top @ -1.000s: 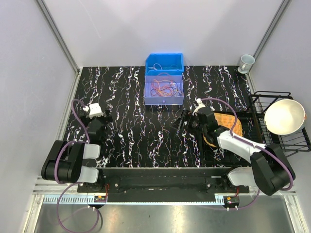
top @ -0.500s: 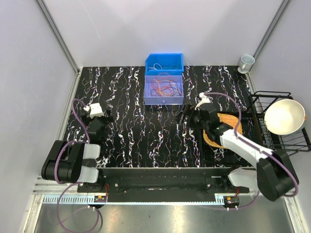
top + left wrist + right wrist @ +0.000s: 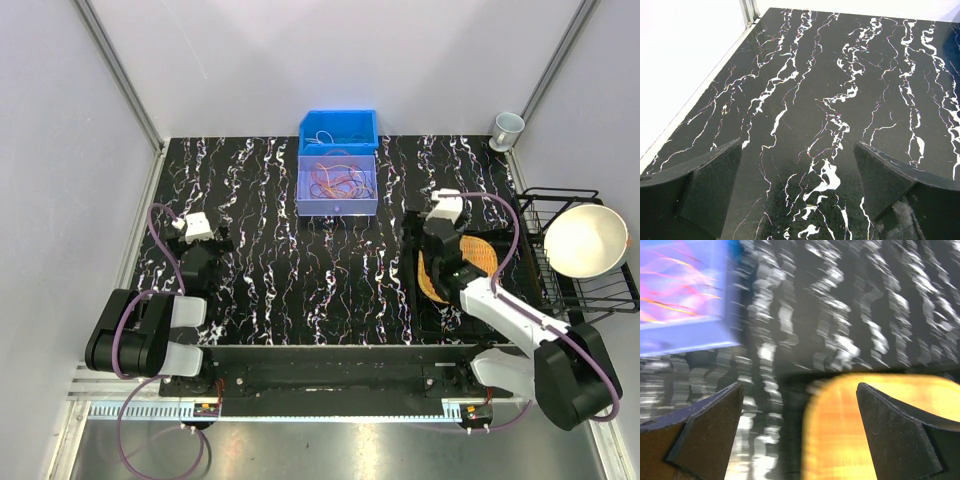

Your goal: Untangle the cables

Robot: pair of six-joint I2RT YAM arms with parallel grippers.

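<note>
Cables point(image 3: 338, 182): a loose tangle of orange, red and yellow loops lying inside the lilac tray point(image 3: 337, 207) at the far middle of the table point(image 3: 270, 260). The tangle spreads mostly across the tray's width, left to right in the overhead view. No single strand can be traced at this distance.

Right gripper point(image 3: 799, 390): fingers wide apart, nothing between them. It hovers over the far left edge of the orange mat point(image 3: 865, 425), and the tray lies ahead of it and to its left. Its wrist view is blurred, so only coloured streaks show in the tray.

Left gripper point(image 3: 796, 147): fingers also wide apart and empty, low over bare table near the left side. From here the tray lies ahead and to the right, well apart.

Finding: the right arm is the nearer of the two and is judged the likelier to reach first. It would need to travel forward and left and come down over the tray's front wall.

Surface: glossy black marble-pattern top, flat.

Room: open table lies between both grippers and the tray. A blue bin point(image 3: 338, 122) touches the tray's far side, limiting approach from behind. The tray walls are judged to confine any sideways pull on the strands.
</note>
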